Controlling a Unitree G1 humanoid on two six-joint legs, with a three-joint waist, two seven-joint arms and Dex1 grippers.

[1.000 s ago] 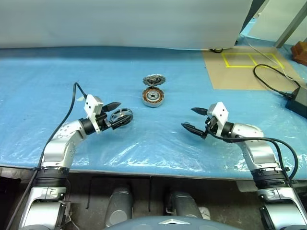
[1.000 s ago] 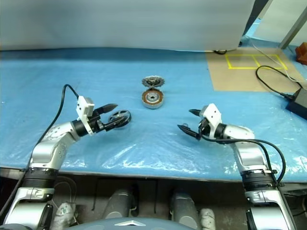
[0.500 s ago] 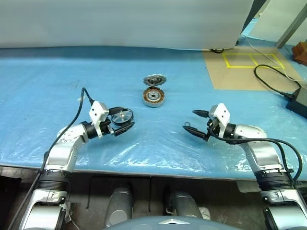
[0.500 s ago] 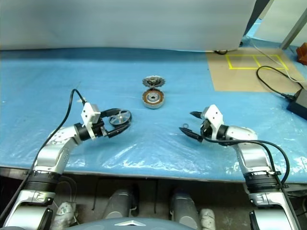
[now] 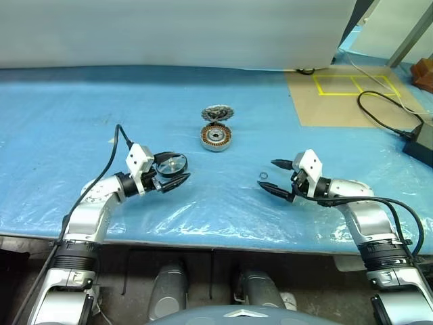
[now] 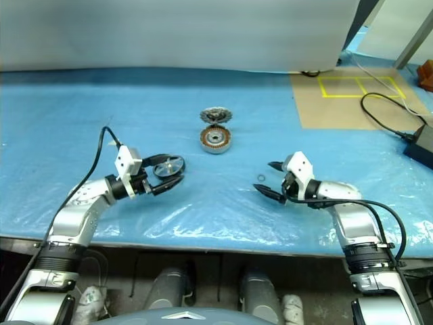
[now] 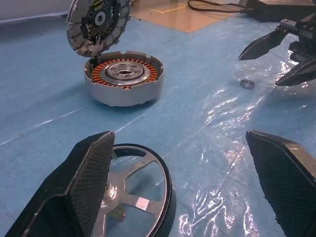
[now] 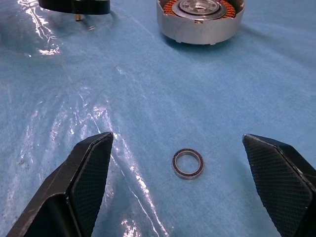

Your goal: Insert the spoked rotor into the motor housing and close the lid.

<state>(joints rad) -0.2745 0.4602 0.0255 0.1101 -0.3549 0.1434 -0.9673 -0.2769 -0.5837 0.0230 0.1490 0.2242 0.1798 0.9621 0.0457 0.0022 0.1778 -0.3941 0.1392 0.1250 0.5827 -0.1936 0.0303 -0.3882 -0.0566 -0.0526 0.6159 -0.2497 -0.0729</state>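
The motor housing (image 5: 216, 137), a short silver ring with copper windings, stands mid-table. A toothed silver disc, the lid (image 5: 217, 112), stands upright at the housing's far edge. The spoked rotor (image 5: 170, 164), a silver wheel with a dark rim, lies flat on the blue sheet. My left gripper (image 5: 177, 167) is open around the rotor, one finger (image 7: 84, 187) right beside it, without gripping it. Off to the right my right gripper (image 5: 267, 175) is open and low over the sheet. A small metal ring (image 8: 187, 163) lies on the sheet between its fingertips.
A wrinkled blue plastic sheet (image 5: 81, 122) covers the table. A brown board (image 5: 338, 101) with yellow tape lies at the back right, and a black cable with a power brick (image 5: 421, 140) lies at the right edge. A white panel closes off the back.
Both grippers have sunk a little toward the sheet, the left one settling around the rotor. The small ring now shows between the right fingertips. Housing, lid and rotor have not moved.
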